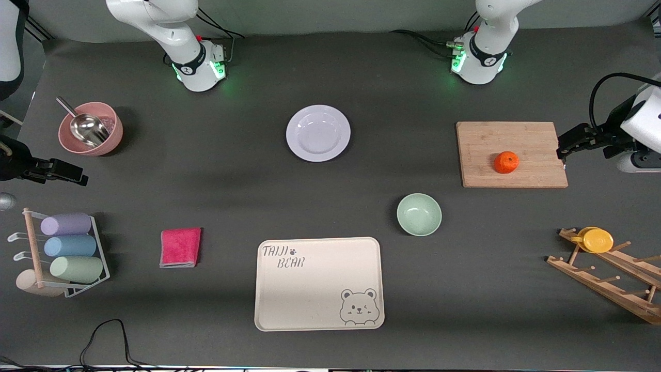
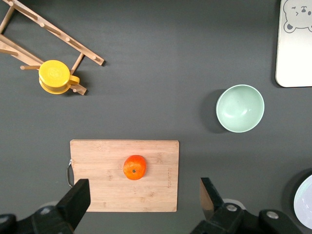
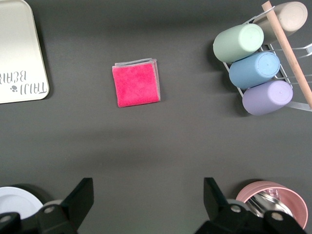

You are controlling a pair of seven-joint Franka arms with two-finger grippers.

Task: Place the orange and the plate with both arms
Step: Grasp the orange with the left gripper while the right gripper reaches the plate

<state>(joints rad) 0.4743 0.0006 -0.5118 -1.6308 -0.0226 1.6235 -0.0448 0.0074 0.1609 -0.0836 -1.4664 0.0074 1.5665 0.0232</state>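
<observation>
The orange [image 1: 506,162] [image 2: 134,167] rests on a wooden cutting board [image 1: 516,139] [image 2: 97,161] toward the left arm's end of the table. The white plate [image 1: 318,133] lies bare mid-table, near the robots' bases; its edge shows in both wrist views [image 2: 304,202] [image 3: 14,200]. My left gripper [image 1: 564,147] [image 2: 144,190] hangs open high over the board's outer edge, holding nothing. My right gripper [image 1: 72,175] [image 3: 147,187] hangs open and empty over bare table at the right arm's end, beside the pink bowl.
A pale-green bowl [image 1: 419,214] and a cream bear tray [image 1: 310,289] lie nearer the front camera. A pink cloth [image 1: 180,247], a cup rack [image 1: 72,248], and a pink bowl [image 1: 111,137] with a metal scoop are at the right arm's end. A wooden rack with a yellow cup [image 1: 596,240] stands at the left arm's end.
</observation>
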